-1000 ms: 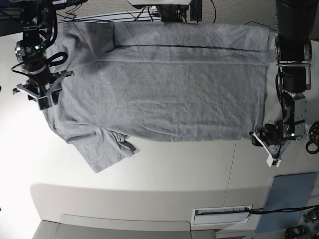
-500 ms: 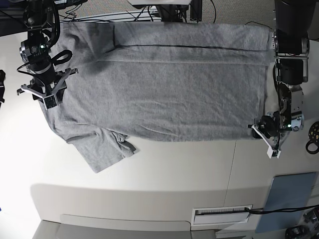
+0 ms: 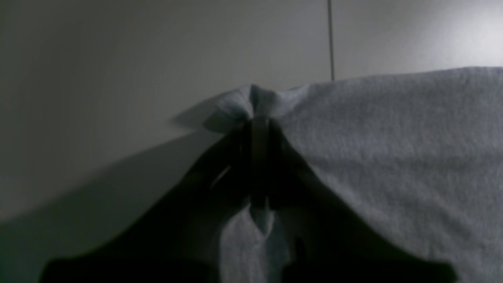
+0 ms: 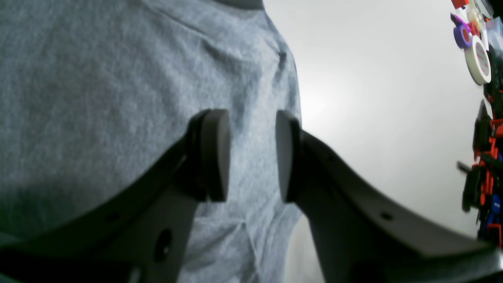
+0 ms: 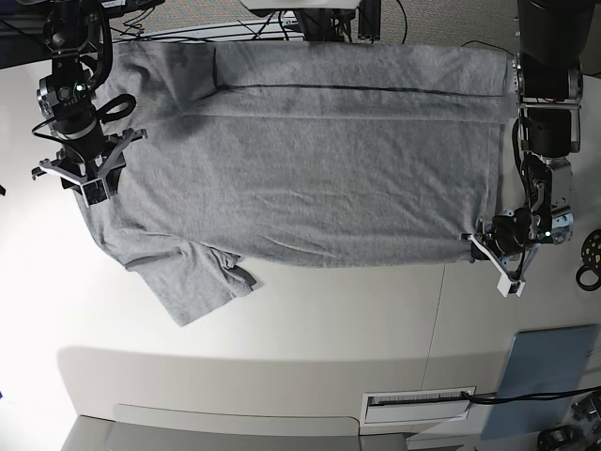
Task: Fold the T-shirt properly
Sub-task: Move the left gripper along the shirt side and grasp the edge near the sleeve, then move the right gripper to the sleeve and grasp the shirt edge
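The heather-grey T-shirt (image 5: 310,160) lies spread flat across the white table (image 5: 329,319), plain side up, with one sleeve (image 5: 192,282) sticking out at the lower left. My left gripper (image 5: 488,246) is at the shirt's lower right corner, and in the left wrist view it (image 3: 257,129) is shut on a bunched pinch of grey cloth (image 3: 251,100). My right gripper (image 5: 83,178) hovers over the shirt's left edge near the collar end. In the right wrist view it (image 4: 251,155) is open, with grey fabric (image 4: 98,98) below the pads.
A blue-grey sheet (image 5: 545,376) and a white label plate (image 5: 418,404) sit at the table's front right. A black tape roll (image 5: 590,252) lies at the right edge. Colourful parts and tape rolls (image 4: 477,59) crowd the right wrist view's right side. Cables run behind the shirt (image 5: 310,23).
My left gripper has moved a short way to the shirt's lower right corner and taken hold of it. My right gripper has barely moved.
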You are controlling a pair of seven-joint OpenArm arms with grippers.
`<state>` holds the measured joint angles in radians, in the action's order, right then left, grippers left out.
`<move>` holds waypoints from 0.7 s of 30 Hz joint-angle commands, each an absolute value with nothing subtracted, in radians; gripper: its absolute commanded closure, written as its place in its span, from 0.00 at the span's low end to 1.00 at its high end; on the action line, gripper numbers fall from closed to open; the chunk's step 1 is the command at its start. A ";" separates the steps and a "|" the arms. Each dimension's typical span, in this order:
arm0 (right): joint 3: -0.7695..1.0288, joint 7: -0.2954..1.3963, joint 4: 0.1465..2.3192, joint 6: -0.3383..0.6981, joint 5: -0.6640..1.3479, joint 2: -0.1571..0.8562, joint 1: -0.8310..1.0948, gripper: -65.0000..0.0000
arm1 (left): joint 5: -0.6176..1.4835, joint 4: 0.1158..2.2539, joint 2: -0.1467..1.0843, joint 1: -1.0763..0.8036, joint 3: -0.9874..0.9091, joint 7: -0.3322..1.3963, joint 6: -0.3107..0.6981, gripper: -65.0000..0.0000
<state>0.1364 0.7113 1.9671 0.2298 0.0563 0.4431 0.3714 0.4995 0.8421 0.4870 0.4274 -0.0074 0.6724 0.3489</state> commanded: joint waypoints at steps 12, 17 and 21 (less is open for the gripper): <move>0.081 0.620 1.731 0.221 0.037 0.458 0.075 0.69 | 0.503 0.851 0.498 0.446 -0.009 0.684 0.403 1.00; -0.091 0.704 1.493 0.220 0.037 0.457 -0.174 0.69 | 0.502 0.851 0.499 0.446 -0.009 0.683 0.423 1.00; -0.201 0.756 1.313 0.217 0.036 0.454 -0.356 0.69 | 0.500 0.851 0.499 0.446 -0.009 0.684 0.416 1.00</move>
<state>-0.2089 0.7696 1.2938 0.2295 0.0467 0.4393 -0.3317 0.5003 0.8417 0.4847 0.4278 -0.0067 0.6769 0.4160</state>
